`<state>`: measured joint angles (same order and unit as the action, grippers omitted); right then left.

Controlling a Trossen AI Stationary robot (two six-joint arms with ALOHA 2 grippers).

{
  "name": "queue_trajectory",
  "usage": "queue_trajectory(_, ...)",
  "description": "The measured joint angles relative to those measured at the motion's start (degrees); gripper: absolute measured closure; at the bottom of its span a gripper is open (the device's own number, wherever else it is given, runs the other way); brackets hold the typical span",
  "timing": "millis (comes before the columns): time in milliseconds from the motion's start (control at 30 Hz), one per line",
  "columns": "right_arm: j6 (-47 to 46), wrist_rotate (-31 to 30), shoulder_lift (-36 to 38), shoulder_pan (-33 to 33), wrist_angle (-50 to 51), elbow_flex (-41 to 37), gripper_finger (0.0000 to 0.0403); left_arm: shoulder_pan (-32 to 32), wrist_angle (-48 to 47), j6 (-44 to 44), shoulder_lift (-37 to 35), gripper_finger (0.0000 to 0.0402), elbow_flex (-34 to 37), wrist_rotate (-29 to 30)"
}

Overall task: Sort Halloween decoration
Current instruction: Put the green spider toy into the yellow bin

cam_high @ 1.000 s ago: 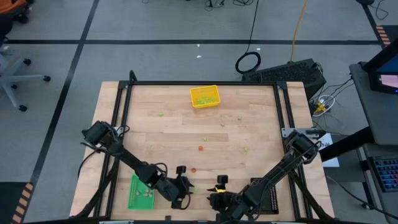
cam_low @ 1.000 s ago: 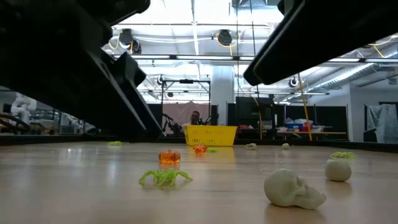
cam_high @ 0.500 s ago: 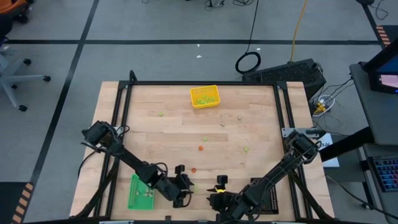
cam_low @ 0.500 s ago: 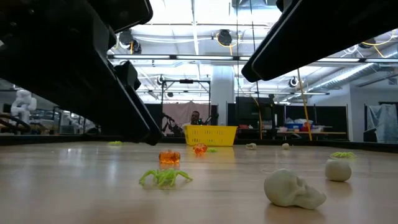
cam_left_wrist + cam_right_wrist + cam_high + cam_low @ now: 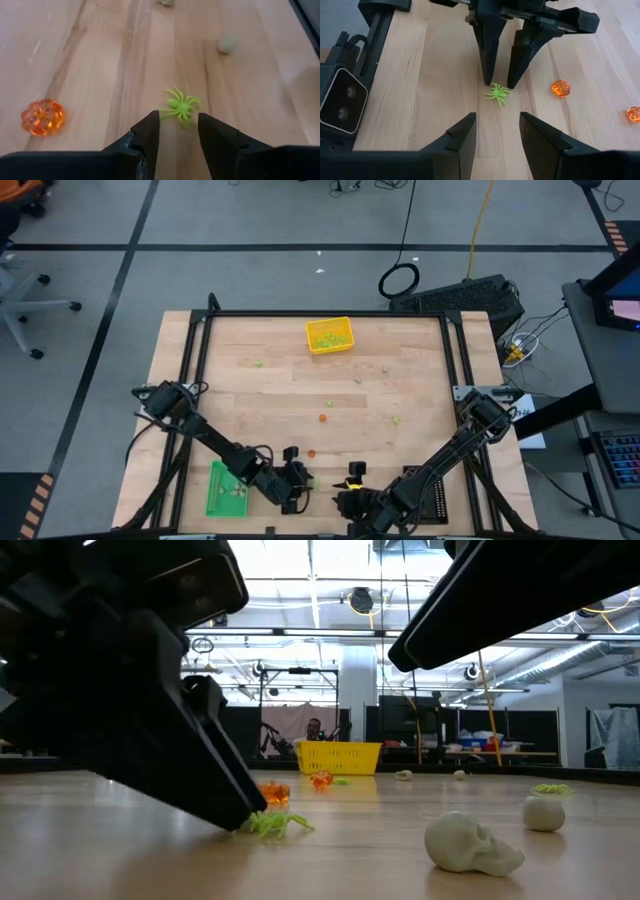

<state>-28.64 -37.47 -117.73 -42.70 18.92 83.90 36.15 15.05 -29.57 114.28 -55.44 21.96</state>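
Observation:
A light green spider [image 5: 181, 107] lies flat on the wood near the table's front edge. My left gripper [image 5: 178, 120] is open and slants down at it. Its two fingertips stand low on either side of the spider's near end [image 5: 497, 94], and I see no plain touch. In the low view one left finger [image 5: 240, 815] reaches the table right beside the spider [image 5: 275, 825]. My right gripper [image 5: 497, 132] hangs open above the table, facing the left one across the spider, with nothing between its fingers.
An orange pumpkin [image 5: 42, 116] lies close by, and a second orange piece [image 5: 634, 114] farther off. A pale skull [image 5: 470, 843] and a pale ball [image 5: 544, 812] rest nearby. Trays: yellow [image 5: 329, 335] at the far edge, green [image 5: 227, 488] front left, black [image 5: 425, 490] front right.
My left gripper has sunk toward the table and come down at the green spider; in the low view its finger now reaches the wood beside it. The spider and the other pieces lie where they were.

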Motion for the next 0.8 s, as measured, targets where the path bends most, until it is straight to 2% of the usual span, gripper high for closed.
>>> queue_trajectory(433, 0.1, 0.0, 0.03, 0.0, -0.21, 0.0, 0.0268, -1.55, 3.64, -2.21, 3.17, 0.0275, -0.24, -0.92)
queue_trajectory(533, 0.63, 0.0, 0.04, 0.0, -0.26, 0.0, 0.0268, -1.67, 3.37, -2.6, 3.32, 0.0306, -0.22, -0.9)
queue_trajectory(700, 0.83, 0.0, 0.04, 0.0, -0.27, 0.0, 0.0268, -1.76, 2.84, -1.19, 2.59, 0.0384, -0.13, -2.1)
queue_trajectory(800, 0.85, 0.0, 0.04, 0.0, -0.26, 0.0, 0.0268, -1.8, 1.95, -0.89, 1.79, 0.0395, -0.09, -3.44)
